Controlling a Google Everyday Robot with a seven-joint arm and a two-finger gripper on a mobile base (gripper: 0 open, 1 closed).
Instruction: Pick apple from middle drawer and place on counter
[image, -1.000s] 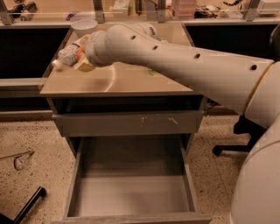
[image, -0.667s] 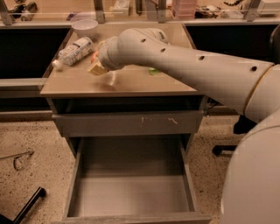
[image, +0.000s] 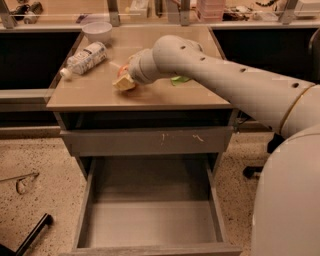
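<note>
Apple (image: 121, 72) in gripper (image: 124, 80), over counter (image: 90, 95) centre

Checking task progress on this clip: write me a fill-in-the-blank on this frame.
The middle drawer stands open and ____. The gripper is at the apple, above the beige ____. The plastic bottle lies on its ____.
Missing: empty; counter; side.

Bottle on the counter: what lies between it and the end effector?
Nothing. In the camera view, only bare counter separates the lying bottle from the end effector, which is low over the counter's middle.
</note>
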